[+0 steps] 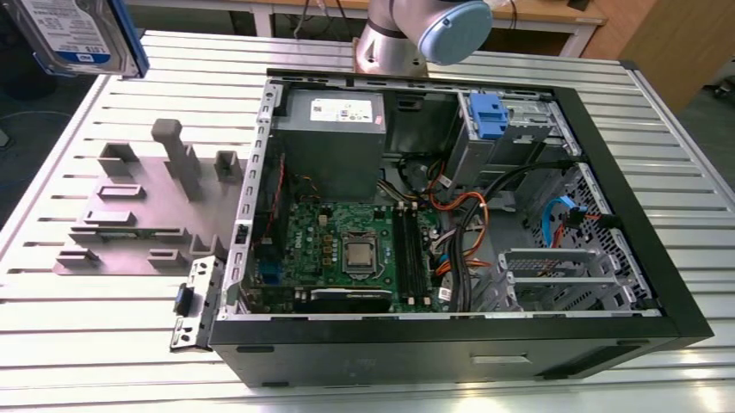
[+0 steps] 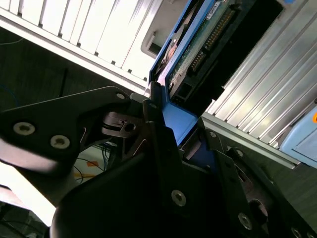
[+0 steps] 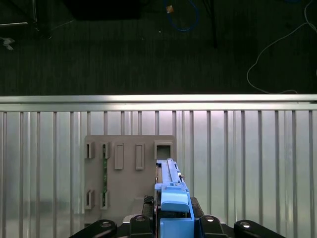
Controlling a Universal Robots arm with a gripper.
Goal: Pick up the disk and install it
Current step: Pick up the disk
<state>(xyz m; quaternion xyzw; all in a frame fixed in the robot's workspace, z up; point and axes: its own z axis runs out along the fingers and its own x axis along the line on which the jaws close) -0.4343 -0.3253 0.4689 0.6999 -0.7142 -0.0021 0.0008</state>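
Note:
The disk (image 1: 75, 34) hangs in the air at the exterior view's far left top, above the table's corner; its white-and-blue label and blue bracket edge show. In both wrist views my gripper (image 3: 174, 220) is shut on the disk (image 3: 171, 186), its black fingers (image 2: 158, 129) pressing on the blue bracket from either side. The second wrist view shows the disk (image 2: 198, 44) from its underside, with green circuit board and connector pins. Below it, in the first wrist view, lies the grey holder plate (image 3: 129, 173) on the slatted table.
An open computer case (image 1: 643, 258) lies on the slatted metal table (image 1: 69, 344), with motherboard (image 1: 344, 249), cables and a drive bay holding a blue clip (image 1: 487, 116). The grey holder (image 1: 138, 206) stands left of the case. The arm's base (image 1: 425, 34) rises behind the case.

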